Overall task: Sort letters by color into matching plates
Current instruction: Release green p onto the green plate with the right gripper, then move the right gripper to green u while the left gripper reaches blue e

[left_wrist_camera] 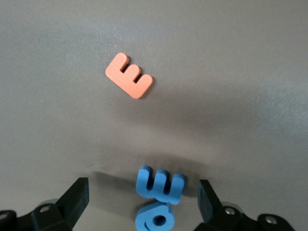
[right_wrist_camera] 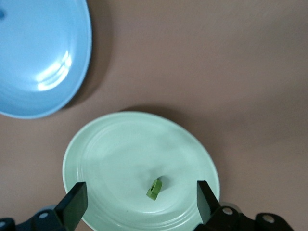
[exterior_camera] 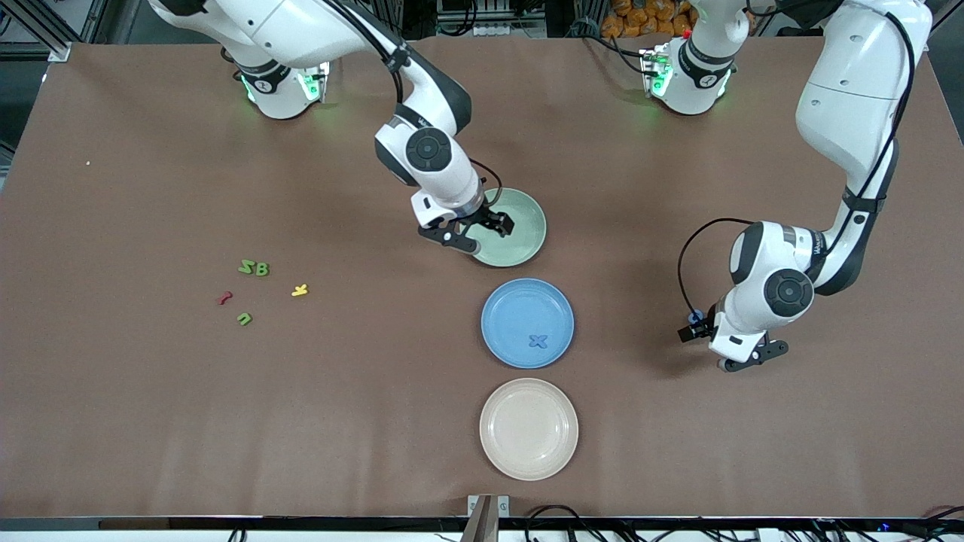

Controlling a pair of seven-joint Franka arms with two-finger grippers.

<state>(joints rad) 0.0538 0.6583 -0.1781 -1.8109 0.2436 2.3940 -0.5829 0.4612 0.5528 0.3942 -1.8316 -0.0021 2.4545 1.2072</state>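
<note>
Resting on green plate [right_wrist_camera: 96, 159]: green letter [right_wrist_camera: 154, 188], wrist-only

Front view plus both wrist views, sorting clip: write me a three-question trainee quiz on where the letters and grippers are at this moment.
1. True or false: a blue letter lies in the blue plate.
2. Which plate is the right gripper over? A) cream plate B) pale green plate C) blue plate
3. Fill in: the left gripper is open over two ____ letters on the table.

Key
1. True.
2. B: its fingers are spread over the pale green plate, where a green letter lies.
3. Blue: two blue letters show between its fingers; an orange E lies apart from them.
</note>
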